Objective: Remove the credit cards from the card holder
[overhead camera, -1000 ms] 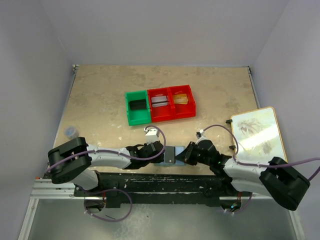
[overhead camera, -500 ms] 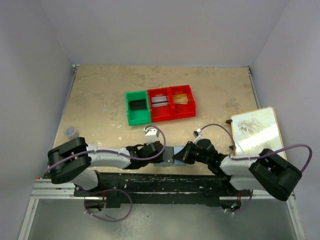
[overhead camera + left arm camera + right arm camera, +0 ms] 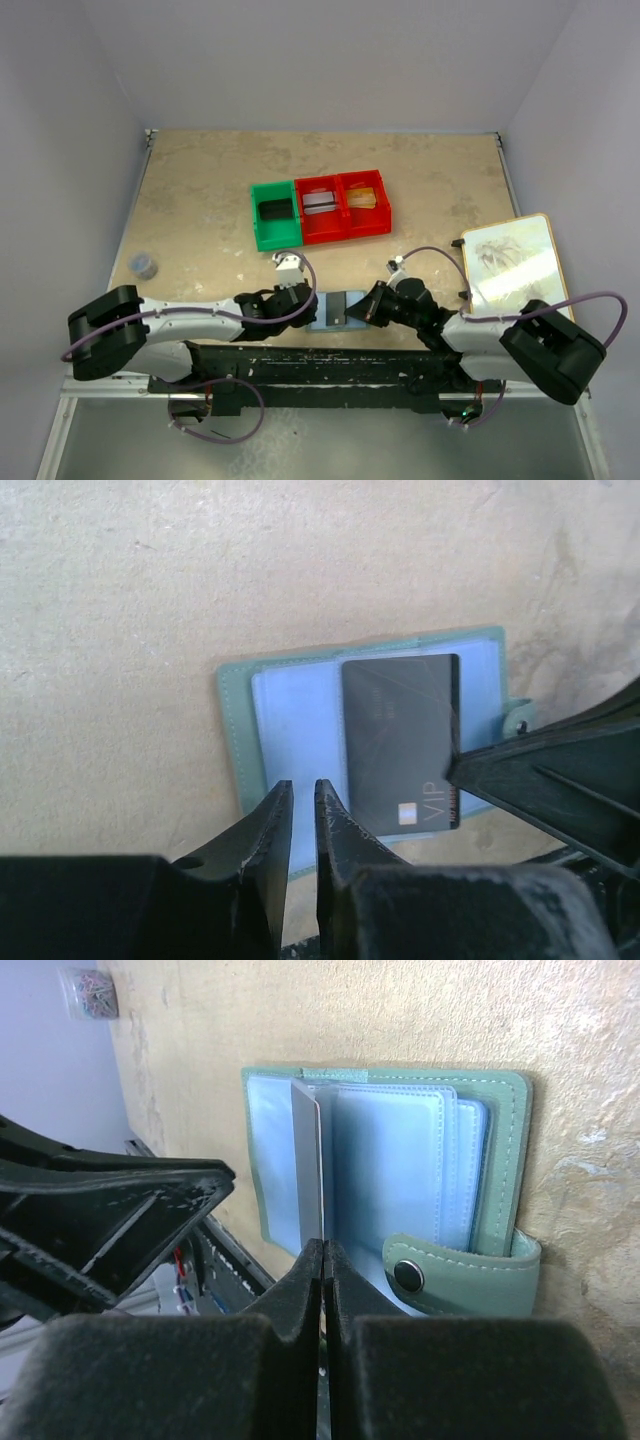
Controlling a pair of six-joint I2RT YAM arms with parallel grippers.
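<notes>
1. My left gripper (image 3: 303, 792) is at the left end of the card holder (image 3: 295, 715). Its fingers stand narrow, with a thin gap and nothing between them.
2. My right gripper (image 3: 323, 1250) is closed and pinches the edge of a dark card (image 3: 400, 735) marked VIP.
3. The card holder lies open on the table (image 3: 200, 210), between my two grippers.

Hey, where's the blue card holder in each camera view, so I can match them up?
Top external: card holder low centre, just left of the right gripper.
Left wrist: centre, lying open.
Right wrist: upper centre, beyond the jaws.
Shared landmark: right gripper, jaws pinching the dark card.
</notes>
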